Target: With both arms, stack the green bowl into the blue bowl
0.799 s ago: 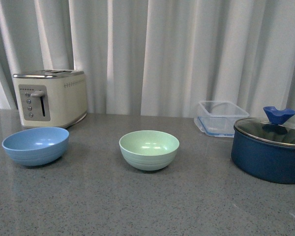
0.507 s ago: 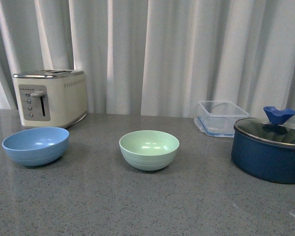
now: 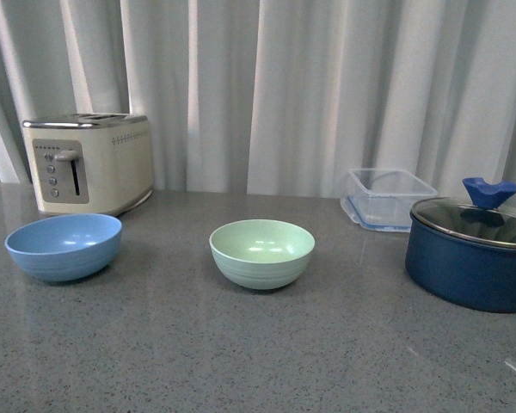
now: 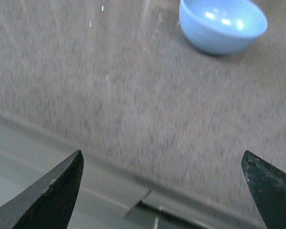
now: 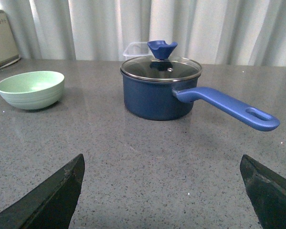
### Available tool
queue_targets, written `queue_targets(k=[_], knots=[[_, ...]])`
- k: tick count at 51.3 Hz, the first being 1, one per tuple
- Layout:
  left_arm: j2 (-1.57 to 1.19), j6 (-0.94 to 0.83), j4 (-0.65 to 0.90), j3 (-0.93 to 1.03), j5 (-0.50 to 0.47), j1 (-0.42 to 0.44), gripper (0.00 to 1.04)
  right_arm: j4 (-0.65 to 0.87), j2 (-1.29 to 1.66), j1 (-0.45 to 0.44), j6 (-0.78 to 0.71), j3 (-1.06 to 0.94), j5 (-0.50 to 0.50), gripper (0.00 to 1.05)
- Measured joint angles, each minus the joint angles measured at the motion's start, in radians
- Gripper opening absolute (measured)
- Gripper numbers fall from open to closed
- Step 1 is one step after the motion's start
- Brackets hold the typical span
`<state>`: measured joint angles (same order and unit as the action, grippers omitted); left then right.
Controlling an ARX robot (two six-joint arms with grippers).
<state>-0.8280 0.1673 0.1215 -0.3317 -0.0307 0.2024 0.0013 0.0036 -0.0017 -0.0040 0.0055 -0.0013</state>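
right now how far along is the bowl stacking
Nothing stacked yet: the green bowl sits empty on the counter, apart from the blue bowl. In hand: left gripper and right gripper are open, holding nothing, short of the bowls. Left: grasp, lift, nest green into blue.

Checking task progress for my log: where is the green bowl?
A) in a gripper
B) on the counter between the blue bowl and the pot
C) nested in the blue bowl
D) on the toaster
B: the green bowl stands on the counter, blue bowl on one side, pot on the other.
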Motion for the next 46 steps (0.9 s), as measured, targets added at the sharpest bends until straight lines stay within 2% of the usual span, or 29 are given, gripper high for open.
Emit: queue_targets(k=[5,10,17,22,28,34,46], knots=[[-0.196,-0.032,0.102,-0.135,0.026,0.038,0.98,0.000,0.000,0.000,0.000,0.000,0.000,0.95],[-0.427,-0.041,0.118,-0.344,0.035,0.063,0.98,0.000,0.000,0.000,0.000,0.000,0.000,0.95],[-0.599,-0.031,0.102,-0.549,0.035,0.062,0.98,0.000,0.000,0.000,0.000,0.000,0.000,0.95],[-0.705,0.005,0.053,-0.689,0.031,0.045,0.98,0.000,0.000,0.000,0.000,0.000,0.000,0.95],[-0.826,0.056,-0.076,-0.841,0.026,0.010,0.98,0.000,0.000,0.000,0.000,0.000,0.000,0.95],[-0.907,0.084,-0.177,-0.938,0.011,-0.008,0.98,0.000,0.000,0.000,0.000,0.000,0.000,0.95],[-1.057,0.079,-0.274,-1.119,-0.058,-0.027,0.98,0.000,0.000,0.000,0.000,0.000,0.000,0.95]])
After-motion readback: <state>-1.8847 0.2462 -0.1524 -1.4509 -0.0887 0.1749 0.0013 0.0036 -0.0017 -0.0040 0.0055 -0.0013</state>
